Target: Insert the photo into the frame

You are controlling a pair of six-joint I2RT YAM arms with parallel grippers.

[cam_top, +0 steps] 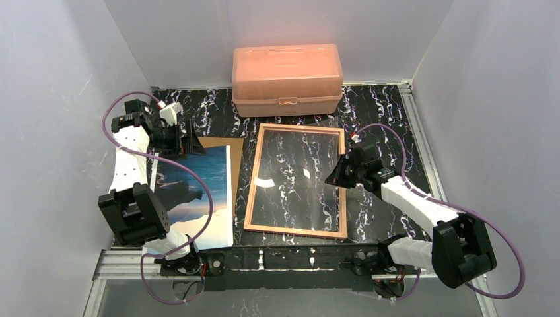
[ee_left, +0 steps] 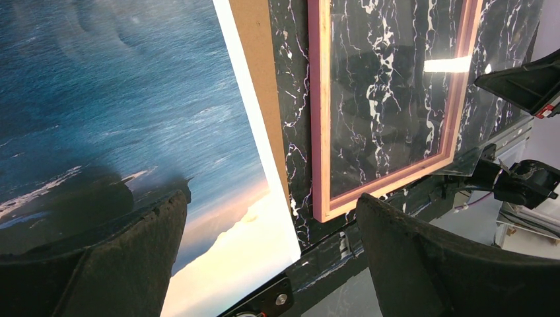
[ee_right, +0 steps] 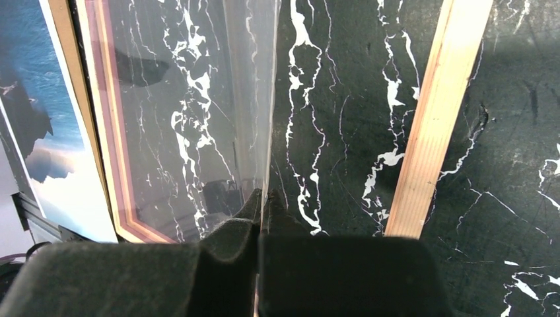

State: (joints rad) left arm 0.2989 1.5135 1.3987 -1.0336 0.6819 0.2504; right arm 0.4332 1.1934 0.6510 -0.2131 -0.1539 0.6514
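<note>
**Pane pinched on the right, photo not yet picked up**

Layout: black marbled table (cam_top: pixel 383 105). The frame (cam_top: pixel 296 230) lies flat at centre, its back side up. The photo (cam_top: pixel 198 191) lies just left of it, picture side up, on the brown backing board (cam_top: pixel 221 141). The board shows beyond the photo's far and right edges.

Step in hand, as I judge it: lower the clear pane into the frame. To do it well:
- grip only the pane edge, not the frame under it
- carry it flat and square to the borders
- hold the pane steady as it goes down, so nothing shifts the frame

Clear pane (ee_right: pixel 198 99): the right wrist view shows its right edge raised off the frame, and it looks tilted.

Right pincer (ee_right: pixel 262 198): clenched on that thin pane edge at the frame's right border.

Left pincer (ee_left: pixel 271 201): spread fully, holding nothing. It hangs above the photo's far end, clear of the paper.
</note>
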